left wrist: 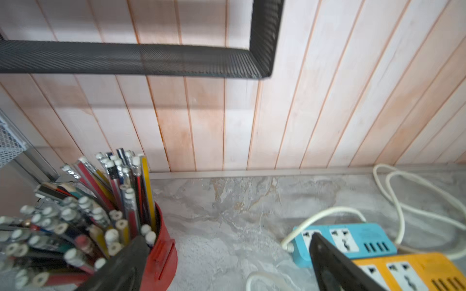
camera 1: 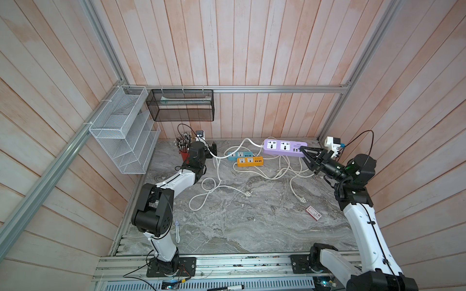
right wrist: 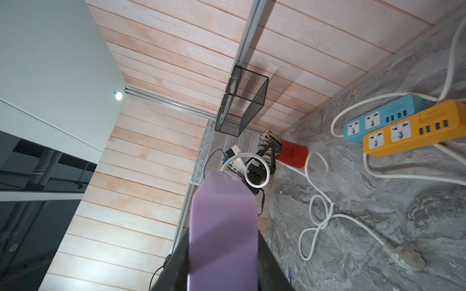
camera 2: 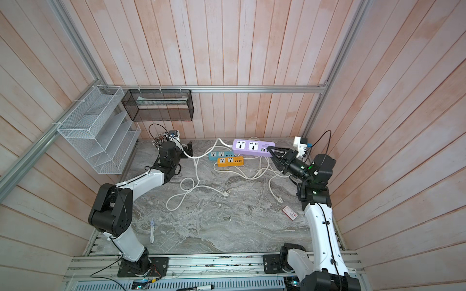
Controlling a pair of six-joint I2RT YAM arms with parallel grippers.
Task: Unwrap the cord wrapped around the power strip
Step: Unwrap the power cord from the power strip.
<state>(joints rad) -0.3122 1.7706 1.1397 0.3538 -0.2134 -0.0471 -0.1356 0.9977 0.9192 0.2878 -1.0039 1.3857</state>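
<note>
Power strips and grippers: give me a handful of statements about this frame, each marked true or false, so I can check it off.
1. The right gripper is shut on one end of the purple power strip. True.
2. The orange power strip lies right beside the blue power strip. True.
3. The left gripper holds the blue power strip. False: its jaws stand open and the blue power strip lies free on the table.
4. The pencil cup is blue. False: it is red.
5. The black mesh basket stands on the table. False: it hangs from the rail on the back wall.
</note>
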